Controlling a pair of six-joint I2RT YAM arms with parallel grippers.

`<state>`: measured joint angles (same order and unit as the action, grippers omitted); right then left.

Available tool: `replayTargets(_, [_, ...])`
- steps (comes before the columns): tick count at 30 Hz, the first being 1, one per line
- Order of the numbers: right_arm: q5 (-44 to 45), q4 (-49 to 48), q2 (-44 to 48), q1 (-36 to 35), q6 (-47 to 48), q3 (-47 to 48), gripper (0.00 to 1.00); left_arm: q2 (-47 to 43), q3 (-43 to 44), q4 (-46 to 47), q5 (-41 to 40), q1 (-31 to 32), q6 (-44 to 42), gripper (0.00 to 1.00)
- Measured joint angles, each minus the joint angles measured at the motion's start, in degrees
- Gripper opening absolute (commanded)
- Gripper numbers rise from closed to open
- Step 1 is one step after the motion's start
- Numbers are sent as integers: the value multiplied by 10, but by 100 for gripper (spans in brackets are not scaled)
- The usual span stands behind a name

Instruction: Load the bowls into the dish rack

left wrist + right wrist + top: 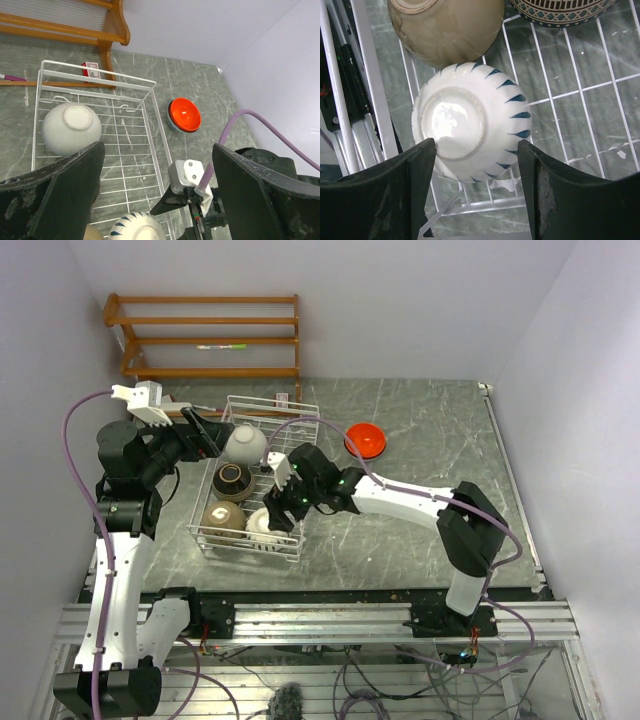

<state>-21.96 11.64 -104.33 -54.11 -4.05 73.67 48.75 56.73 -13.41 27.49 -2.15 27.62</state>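
step: seating the white-and-blue bowl (470, 125) in the dish rack (132, 145); by my judgement this is the second-to-last bowl.
right gripper (474, 144): jaws partway in, one finger on each side of the upturned white-and-blue bowl. They are opening, so it reads as a release, with nothing else in it.
left gripper (157, 150): jaws spread wide and holding nothing. It hangs over the far part of the dish rack, just beside the cream bowl (71, 127).
white-and-blue bowl place: near right corner of the dish rack, foot up, just beside the tan bowl (445, 30).
other bowls: the tan bowl is in the near left corner of the dish rack, the dark patterned bowl (232, 480) is mid-rack, and the cream bowl is upside down toward the far end.
left to load: the orange-red bowl (365, 440) sits on the table (420, 420) outside the dish rack, off its far right side and well apart from both grippers.
how to do it well: make sure the bowl rests on the wires before pulling away. Spread the jaws evenly so neither finger drags it, then rise straight up, because the tan bowl and the rack wall sit close to the fingers.
risk: the bowl looks slightly tilted and may rock or slide on release.
can't tell: whether its rim is fully down on the wires.
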Motion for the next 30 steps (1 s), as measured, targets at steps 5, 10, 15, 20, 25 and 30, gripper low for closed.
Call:
replayTargets(5, [29, 3, 34, -3, -8, -21, 74, 4, 0, -2, 0, 0, 0, 99])
replayTargets(10, [83, -12, 89, -3, -31, -22, 77, 10, 0, -5, 0, 0, -2, 99])
replayTargets(15, [158, -40, 170, 21, -78, -36, 77, 17, 0, -6, 11, 0, -3, 99])
replayTargets(20, [184, -56, 233, 151, -141, -85, 75, 39, 12, -5, 28, 0, -6, 94])
replayTargets(25, [198, -29, 225, 285, -176, -108, 72, 68, 37, -1, 51, 0, -6, 93])
replayTargets(30, [203, -18, 179, 346, -181, -107, 50, 76, 38, 0, 56, 4, -6, 93])
